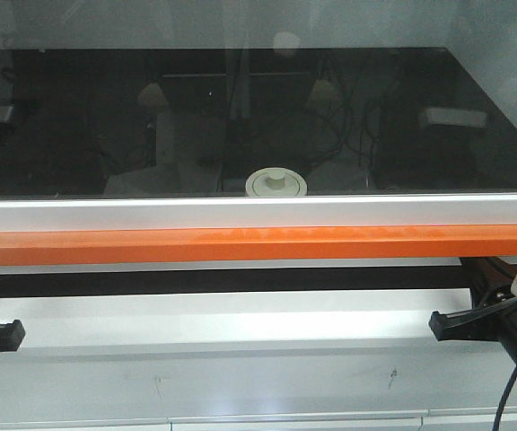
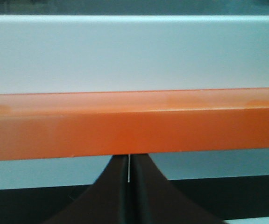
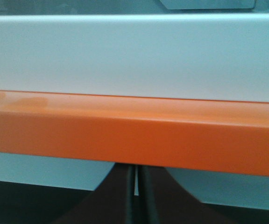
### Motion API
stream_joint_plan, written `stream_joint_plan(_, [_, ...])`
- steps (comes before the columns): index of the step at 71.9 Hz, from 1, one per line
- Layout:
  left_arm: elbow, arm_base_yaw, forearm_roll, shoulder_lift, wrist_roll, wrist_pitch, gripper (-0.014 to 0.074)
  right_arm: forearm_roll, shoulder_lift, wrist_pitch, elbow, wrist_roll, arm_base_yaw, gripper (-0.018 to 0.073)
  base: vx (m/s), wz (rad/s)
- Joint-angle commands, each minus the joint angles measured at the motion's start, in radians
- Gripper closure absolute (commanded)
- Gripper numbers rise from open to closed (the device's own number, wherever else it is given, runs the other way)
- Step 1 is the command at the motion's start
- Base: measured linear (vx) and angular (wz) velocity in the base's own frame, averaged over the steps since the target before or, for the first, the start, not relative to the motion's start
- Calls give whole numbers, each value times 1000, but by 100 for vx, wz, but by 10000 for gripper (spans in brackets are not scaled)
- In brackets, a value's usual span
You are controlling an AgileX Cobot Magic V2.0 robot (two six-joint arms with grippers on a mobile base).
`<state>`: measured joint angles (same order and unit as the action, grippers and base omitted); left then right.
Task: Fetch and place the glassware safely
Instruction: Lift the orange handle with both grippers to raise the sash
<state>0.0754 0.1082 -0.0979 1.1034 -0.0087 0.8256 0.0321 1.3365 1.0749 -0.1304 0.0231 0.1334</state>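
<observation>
Jaws on the left gripper (image 2: 129,170) stand together, with only a hairline of light between the two dark fingers and nothing held between them. Jaws on the right gripper (image 3: 135,179) stand the same way: fingers pressed close, a thin bright slit between them, no load.

Both wrist views look straight at the orange bar (image 1: 258,244), which crosses each of them from edge to edge. The white rail (image 1: 258,214) runs directly above it.

In the front view, the two grippers sit low, below the orange bar. One is at the far left edge and the other near the right edge, well apart from each other.

The glass jar (image 1: 276,183) rests on the black glossy tabletop (image 1: 106,90), at its near edge and roughly centred, just behind the white rail. Its cream-white round lid faces up with the central knob showing. The glass body is largely hidden by the rail. Neither gripper touches the jar; both are well away from it, on the near side of the bar.

A pale-faced box (image 1: 454,117) lies further back on the right of the tabletop, too blurred to detail.
</observation>
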Motion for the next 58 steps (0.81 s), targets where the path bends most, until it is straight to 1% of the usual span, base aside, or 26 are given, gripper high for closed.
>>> stream_joint_plan(1, [42,8,8,-15,-2,157,603,38,-5,149,-52,-7,1,560,0,0])
stream_joint_plan(13, [61,8,63,-15,-5,153,603,28,-5,151,-52,-6,1,560,0,0])
stream_joint_plan(20, [67,8,59,-15,-5,153,603,17,-5,171,-52,-5,1,560,0,0])
stream_joint_plan(31, [67,8,27,-15,-5,160,603,3,-5,188,-52,2,1,560,0,0])
stream_joint_plan(45, [67,8,25,-20,-5,184,603,5,-8,203,-52,2,1,560,0,0])
stream_joint_plan(58, [67,8,24,-65,-4,175,603,2,-61,165,-63,2,1,560,0,0])
